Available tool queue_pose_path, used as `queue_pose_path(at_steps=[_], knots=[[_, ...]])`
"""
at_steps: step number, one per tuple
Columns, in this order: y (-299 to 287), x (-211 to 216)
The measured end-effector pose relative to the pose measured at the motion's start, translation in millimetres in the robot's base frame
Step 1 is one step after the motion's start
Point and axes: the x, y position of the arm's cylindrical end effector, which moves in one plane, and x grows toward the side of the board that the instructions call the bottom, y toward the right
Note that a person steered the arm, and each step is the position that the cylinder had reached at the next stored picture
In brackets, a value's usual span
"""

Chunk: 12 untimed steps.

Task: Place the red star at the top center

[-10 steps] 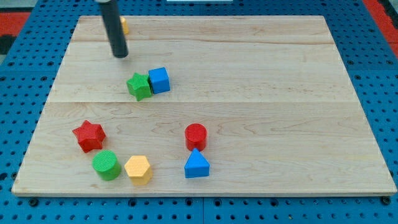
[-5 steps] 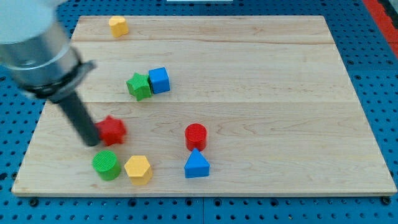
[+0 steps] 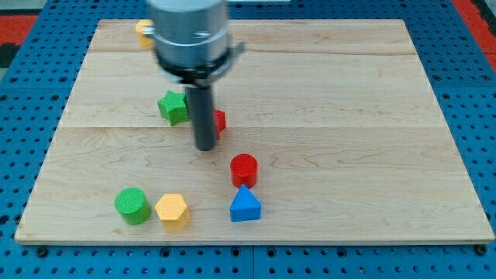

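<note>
The red star [image 3: 219, 122] lies left of the board's centre, mostly hidden behind my rod; only its right edge shows. My tip [image 3: 205, 147] rests on the board just below and left of the star, touching or nearly touching it. The green star [image 3: 173, 107] sits just to the left of the rod. The blue cube seen earlier beside the green star is hidden behind the rod.
A red cylinder [image 3: 244, 170] stands above a blue triangle [image 3: 246, 205] at lower centre. A green cylinder [image 3: 132, 205] and a yellow hexagon [image 3: 171, 210] sit at the lower left. A yellow block [image 3: 142, 32] peeks out at the top left. The wooden board [image 3: 349, 116] lies on blue pegboard.
My rod swept from the lower left up and to the right, pushing the red star with it towards the green star. The blue cube went out of sight behind the rod.
</note>
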Motion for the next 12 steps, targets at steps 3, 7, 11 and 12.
queue_pose_path(at_steps=[3, 7, 11, 12], knots=[[109, -64], [94, -139], [99, -220], [104, -214]])
